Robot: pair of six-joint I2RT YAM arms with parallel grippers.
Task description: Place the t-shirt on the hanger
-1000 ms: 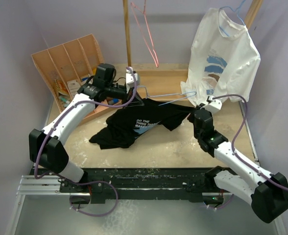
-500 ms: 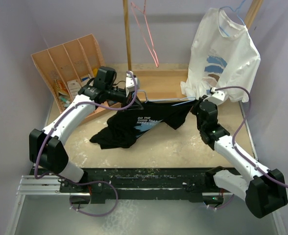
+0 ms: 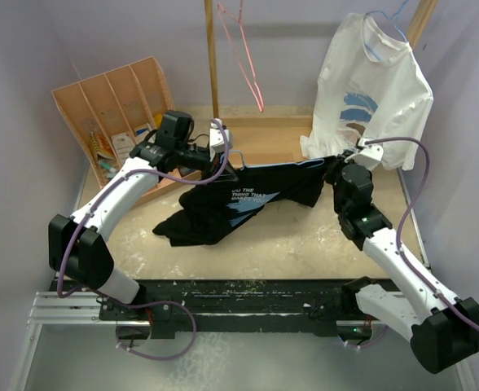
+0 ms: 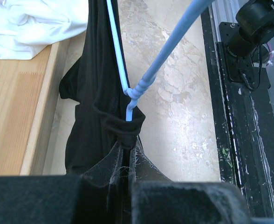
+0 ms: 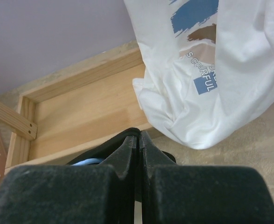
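Note:
The black t-shirt (image 3: 239, 199) hangs stretched between both grippers, its lower part bunched on the table. The light-blue hanger (image 3: 292, 165) runs along its top edge. In the left wrist view the hanger's wires (image 4: 160, 65) meet at a twist and pass through the shirt's collar (image 4: 123, 126) into my left gripper (image 4: 125, 172), which is shut on the bunched black cloth. My left gripper (image 3: 227, 161) is at the shirt's left end. My right gripper (image 3: 331, 169) is shut on the shirt's right edge (image 5: 113, 144); a bit of blue wire (image 5: 88, 162) shows beside its fingers.
A white t-shirt (image 3: 374, 90) hangs on a blue hanger at the back right, close above my right gripper. A pink-red hanger (image 3: 243, 57) hangs on a wooden post (image 3: 212, 57). A shallow wooden tray (image 3: 264, 138) and a slotted wooden organizer (image 3: 109, 106) stand behind.
My right gripper has moved right and toward the back, pulling the shirt's right side out along the hanger and lifting the cloth. The left gripper has barely moved.

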